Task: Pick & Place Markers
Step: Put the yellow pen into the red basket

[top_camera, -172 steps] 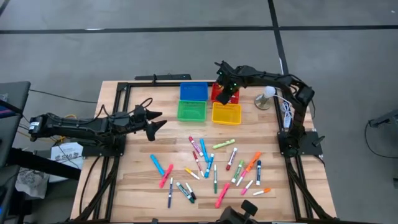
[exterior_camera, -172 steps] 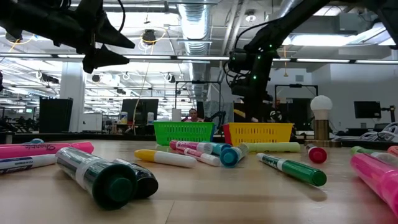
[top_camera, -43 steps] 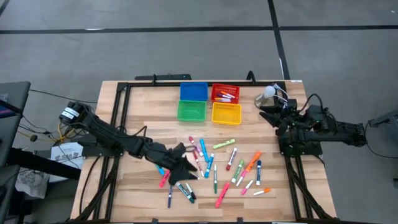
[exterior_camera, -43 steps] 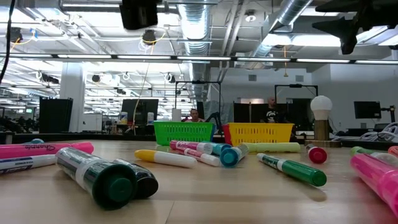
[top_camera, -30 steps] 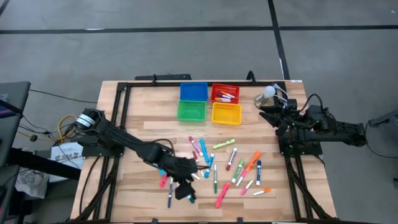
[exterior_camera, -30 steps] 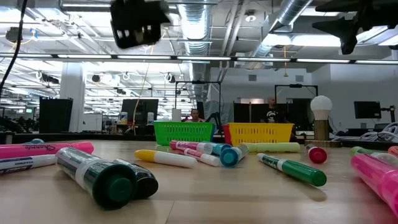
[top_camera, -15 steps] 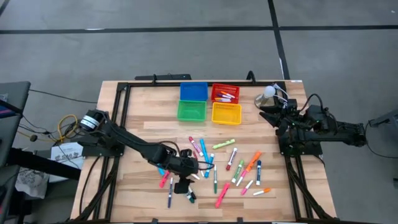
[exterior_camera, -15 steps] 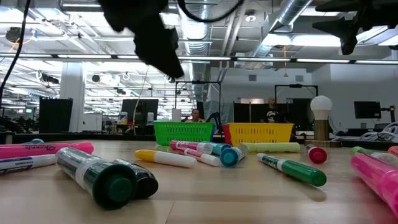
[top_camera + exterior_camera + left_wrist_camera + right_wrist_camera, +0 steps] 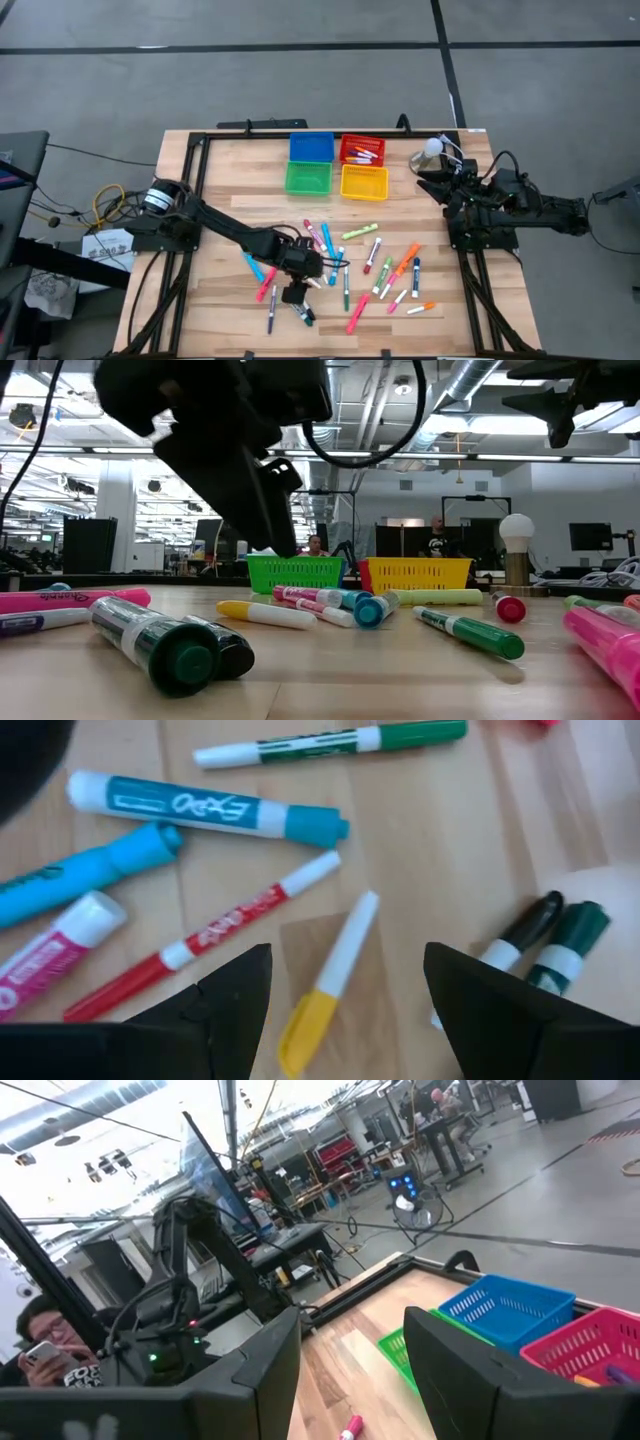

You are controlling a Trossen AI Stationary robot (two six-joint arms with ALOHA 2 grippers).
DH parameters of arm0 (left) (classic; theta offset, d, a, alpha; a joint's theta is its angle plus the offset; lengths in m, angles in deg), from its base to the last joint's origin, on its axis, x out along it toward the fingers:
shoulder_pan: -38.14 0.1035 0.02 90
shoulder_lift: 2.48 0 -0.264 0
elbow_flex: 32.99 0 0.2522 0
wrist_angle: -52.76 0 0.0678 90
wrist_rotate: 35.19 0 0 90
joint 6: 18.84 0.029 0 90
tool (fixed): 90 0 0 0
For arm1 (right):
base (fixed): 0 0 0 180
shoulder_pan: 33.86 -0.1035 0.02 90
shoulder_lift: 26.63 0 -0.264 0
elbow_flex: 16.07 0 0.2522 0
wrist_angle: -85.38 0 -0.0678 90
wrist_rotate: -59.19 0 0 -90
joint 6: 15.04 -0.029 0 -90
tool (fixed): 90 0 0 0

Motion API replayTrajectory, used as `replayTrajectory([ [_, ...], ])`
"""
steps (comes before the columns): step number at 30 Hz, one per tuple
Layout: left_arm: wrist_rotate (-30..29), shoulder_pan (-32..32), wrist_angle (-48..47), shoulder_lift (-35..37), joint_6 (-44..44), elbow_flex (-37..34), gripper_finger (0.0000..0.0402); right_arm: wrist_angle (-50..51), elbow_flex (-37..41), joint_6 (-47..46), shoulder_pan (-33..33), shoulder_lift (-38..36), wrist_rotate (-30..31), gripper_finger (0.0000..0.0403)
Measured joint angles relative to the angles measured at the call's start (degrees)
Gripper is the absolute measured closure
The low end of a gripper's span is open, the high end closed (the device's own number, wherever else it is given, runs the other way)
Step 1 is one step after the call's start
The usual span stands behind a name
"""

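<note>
Many markers (image 9: 345, 265) lie scattered flat on the near middle of the wooden table. My left gripper (image 9: 298, 287) hangs open just above them, pointing steeply down. Seen from the left wrist, its fingers (image 9: 347, 958) stand on either side of a white marker with a yellow cap (image 9: 328, 988) without touching it. A thin red marker (image 9: 215, 932), a teal one (image 9: 200, 805) and a black and a dark green one (image 9: 548, 935) lie close by. My right gripper (image 9: 424, 179) waits open at the table's right edge, held level.
Four small bins stand at the far middle: blue (image 9: 311, 146), red (image 9: 361, 150) holding markers, green (image 9: 308, 178), yellow (image 9: 364, 182). A white bulb lamp (image 9: 430, 150) stands at the far right. Bare wood lies left of the markers.
My left gripper has come down toward the markers and a little toward the table's right edge, tilting from about level to steeply down as it sank. It stays open. The marker my right gripper held has gone into the red bin; no other marker has moved.
</note>
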Motion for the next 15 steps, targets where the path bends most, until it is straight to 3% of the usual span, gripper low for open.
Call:
replayTrajectory([
  [15, 1.2, 1.9, 0.4, -1.1, 1.9, -3.6, 0.0140, 0.3, 0.0, 0.1, 0.0, 0.0, 0.0, 0.0233],
])
